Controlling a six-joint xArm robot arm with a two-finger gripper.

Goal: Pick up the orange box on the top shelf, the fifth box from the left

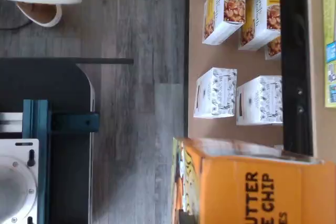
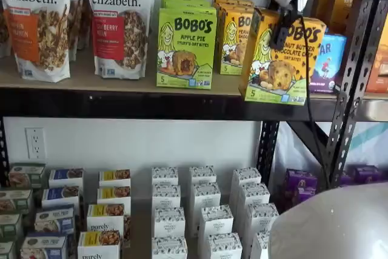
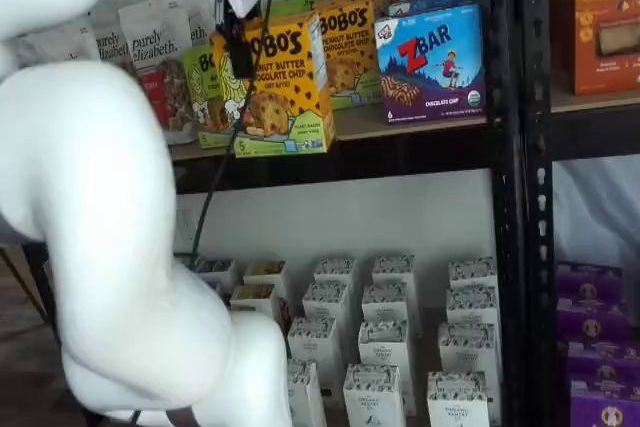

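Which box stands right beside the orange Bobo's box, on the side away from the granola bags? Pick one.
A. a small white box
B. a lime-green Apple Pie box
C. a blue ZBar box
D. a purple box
C: in both shelf views the blue ZBar box stands on the top shelf next to the orange box, on the side away from the granola bags.

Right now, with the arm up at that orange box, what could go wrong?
The orange box sits tilted at the front edge of the top shelf; if the gripper slips, it could tip off. The lime-green Apple Pie box and the ZBar box stand close by and might get knocked. The black cable could snag.
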